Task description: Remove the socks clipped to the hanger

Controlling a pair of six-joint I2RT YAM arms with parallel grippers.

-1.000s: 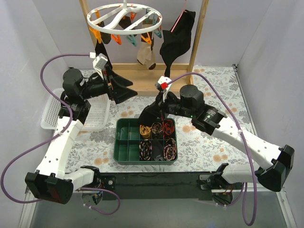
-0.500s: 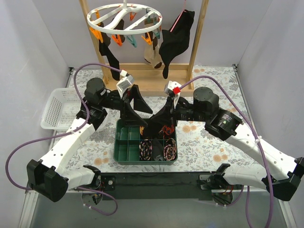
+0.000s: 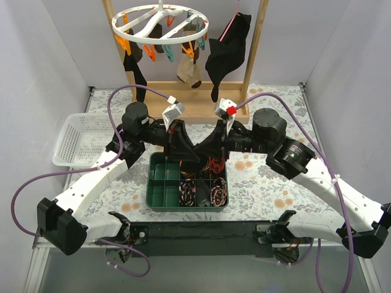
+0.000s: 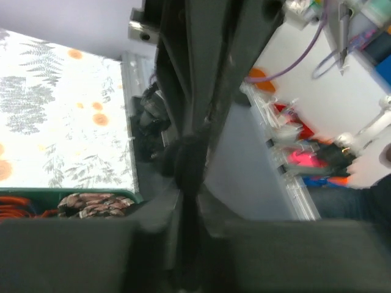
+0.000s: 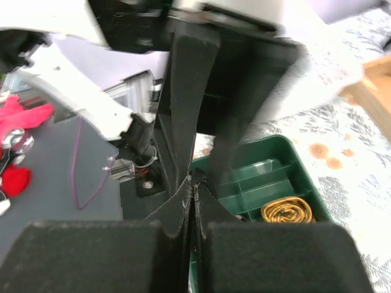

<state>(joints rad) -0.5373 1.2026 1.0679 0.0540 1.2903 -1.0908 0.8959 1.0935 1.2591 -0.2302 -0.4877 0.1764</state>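
Note:
The white ring hanger [image 3: 160, 21] hangs at the top with orange and teal pegs. Clipped to it are a black sock [image 3: 133, 64] and a tan sock [image 3: 189, 72]. Both grippers meet over the green tray. My left gripper [image 3: 185, 151] [image 4: 186, 201] is shut on a black sock [image 3: 197, 151] [image 4: 195, 91]. My right gripper [image 3: 206, 149] [image 5: 192, 183] is shut on the same black sock [image 5: 189, 91]. Its fabric stretches away from each pair of jaws, well below the hanger.
A green compartment tray [image 3: 157, 183] with rolled patterned sock bundles [image 3: 211, 194] lies under the grippers. A white basket [image 3: 76, 143] sits at the left. A larger black garment with a pink strip [image 3: 227, 52] hangs on the wooden frame [image 3: 253, 55].
My left gripper has swung right from beside the basket to the right gripper and shut on the black sock it holds. The right gripper has lifted a little over the tray.

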